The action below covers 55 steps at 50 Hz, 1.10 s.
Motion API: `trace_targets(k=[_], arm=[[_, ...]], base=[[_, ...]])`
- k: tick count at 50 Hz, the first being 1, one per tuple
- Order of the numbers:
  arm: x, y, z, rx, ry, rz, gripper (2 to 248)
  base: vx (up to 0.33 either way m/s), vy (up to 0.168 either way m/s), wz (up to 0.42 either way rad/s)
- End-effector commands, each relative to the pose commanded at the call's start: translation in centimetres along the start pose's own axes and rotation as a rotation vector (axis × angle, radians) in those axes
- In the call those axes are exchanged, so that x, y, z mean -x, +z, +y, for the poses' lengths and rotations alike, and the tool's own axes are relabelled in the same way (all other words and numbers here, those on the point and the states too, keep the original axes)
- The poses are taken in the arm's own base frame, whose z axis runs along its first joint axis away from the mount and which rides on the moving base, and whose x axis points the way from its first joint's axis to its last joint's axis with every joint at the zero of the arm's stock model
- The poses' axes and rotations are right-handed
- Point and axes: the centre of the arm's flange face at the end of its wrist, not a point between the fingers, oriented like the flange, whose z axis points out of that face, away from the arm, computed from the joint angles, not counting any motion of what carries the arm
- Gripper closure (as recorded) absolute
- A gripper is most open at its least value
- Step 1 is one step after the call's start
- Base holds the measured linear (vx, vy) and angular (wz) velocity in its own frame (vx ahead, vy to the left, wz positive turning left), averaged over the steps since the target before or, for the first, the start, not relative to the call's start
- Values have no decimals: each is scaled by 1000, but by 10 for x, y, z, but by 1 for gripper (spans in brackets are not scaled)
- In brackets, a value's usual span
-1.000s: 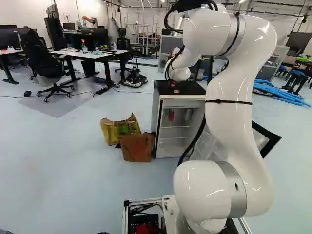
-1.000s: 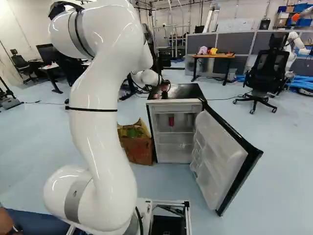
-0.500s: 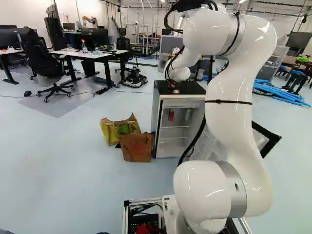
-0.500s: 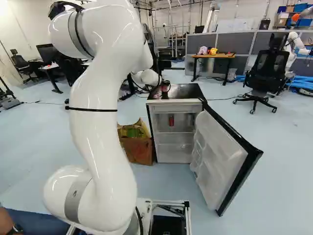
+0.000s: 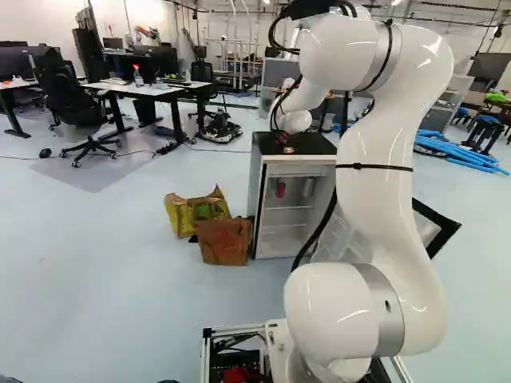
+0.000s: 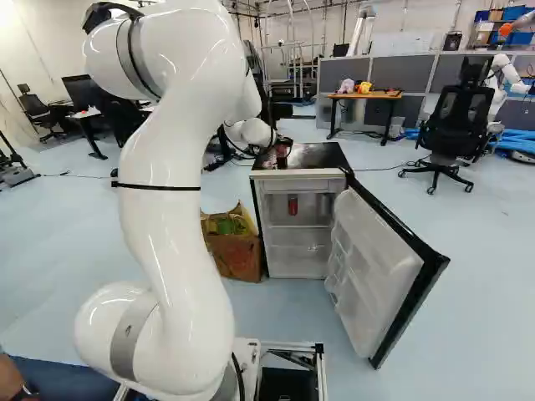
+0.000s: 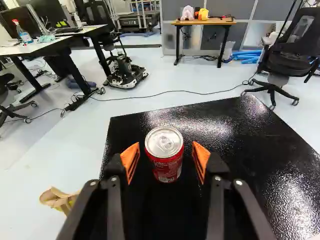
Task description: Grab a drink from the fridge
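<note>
The red can (image 7: 165, 162) stands upright on the black fridge top (image 7: 245, 155), toward the left edge of that surface, and the gripper (image 7: 167, 148) straddles it with its two fingers spread. A thin gap shows between the can and each of the orange pads (image 7: 131, 161), so nothing is pinched. Its lid faces up and the tab looks unpulled; if it is sealed and full, it should have some weight for its size and feel stiff under pressure, though an aluminium wall can dent if squeezed hard. The painted side is likely slick, more so if cold and damp. The place to take hold is the straight wall at mid-height, both pads meeting it squarely from left and right, clear of the narrowing shoulder and the rim, where they might slide off. An uneven close could push it across the glossy top or tip it toward the near left edge. Below, the fridge (image 5: 255, 207) stands open, its door (image 6: 368, 259) swung out to the right and near side, with another red can (image 6: 292, 205) on an inside shelf. Having this drink outside the cabinet suggests that the task is well along.
</note>
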Motion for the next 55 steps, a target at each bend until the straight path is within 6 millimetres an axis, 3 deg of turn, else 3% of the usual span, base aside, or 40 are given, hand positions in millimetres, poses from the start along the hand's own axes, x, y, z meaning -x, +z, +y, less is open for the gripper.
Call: trace_targets(k=[2, 3, 7, 8, 13, 14, 55], arm=[[0, 0, 0, 0, 0, 0, 99], [0, 0, 0, 0, 0, 0, 64], [0, 0, 0, 0, 0, 0, 64], [0, 0, 0, 0, 0, 0, 28], [2, -5, 1, 1, 0, -4, 28], [2, -6, 1, 1, 0, -5, 3], [25, -77, 23, 31, 12, -48, 3]], base=[[0, 0, 0], [0, 0, 0], [0, 0, 0], [0, 0, 0], [0, 0, 0], [0, 0, 0], [0, 0, 0]])
